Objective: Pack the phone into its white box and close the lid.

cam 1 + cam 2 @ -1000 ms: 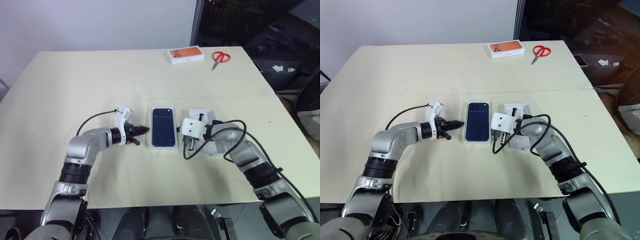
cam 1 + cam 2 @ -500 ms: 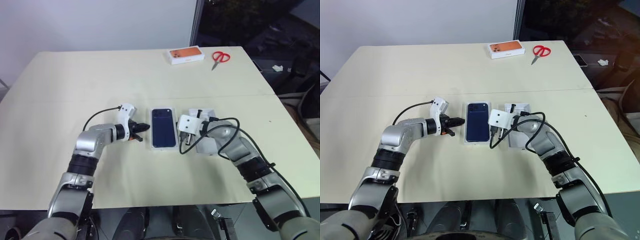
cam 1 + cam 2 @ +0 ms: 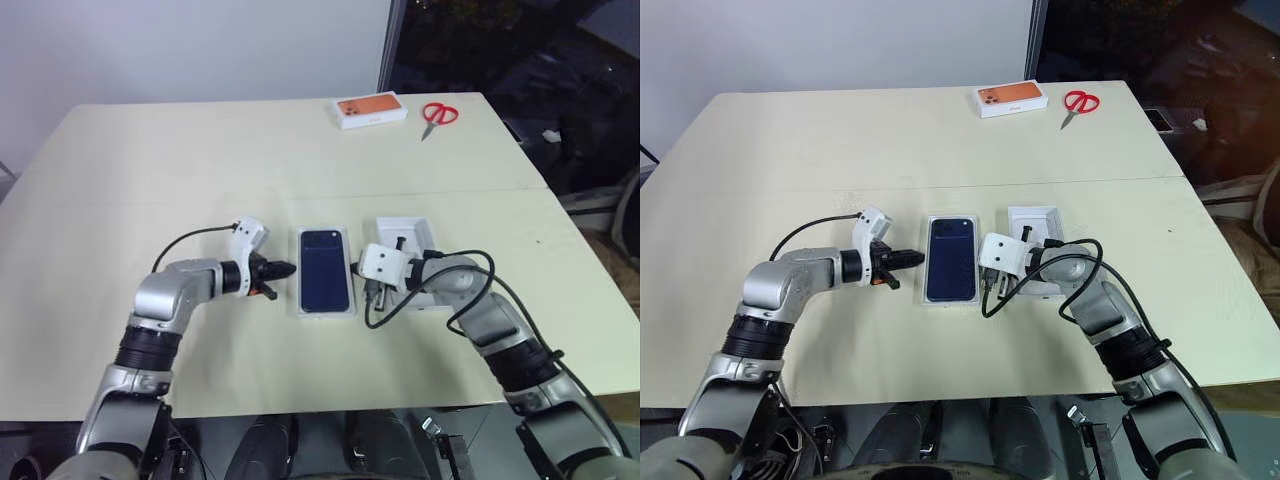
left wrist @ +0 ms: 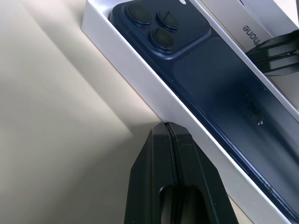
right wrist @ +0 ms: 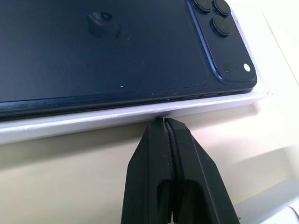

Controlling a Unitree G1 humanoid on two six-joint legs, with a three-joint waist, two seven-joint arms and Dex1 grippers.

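The dark blue phone [image 3: 324,268] lies camera side up inside the white box [image 4: 140,79] at the middle of the table. My left gripper [image 3: 290,268] is shut, and its tip [image 4: 169,123] rests at the box's left wall. On the other side my right gripper [image 5: 163,120] is also shut, its tip against the box's right wall. The lid [image 3: 415,232] lies just right of the box with its white inside up. My right wrist covers its near part.
An orange-topped white box [image 3: 370,110] and red-handled scissors [image 3: 440,113] lie at the far edge of the cream table [image 3: 150,180]. A black cable [image 3: 440,275] loops over my right forearm.
The whole view has hardly shifted. My right hand has drawn back slightly toward me. Both grippers stay shut at the box's sides, and the phone and box have moved a little toward me.
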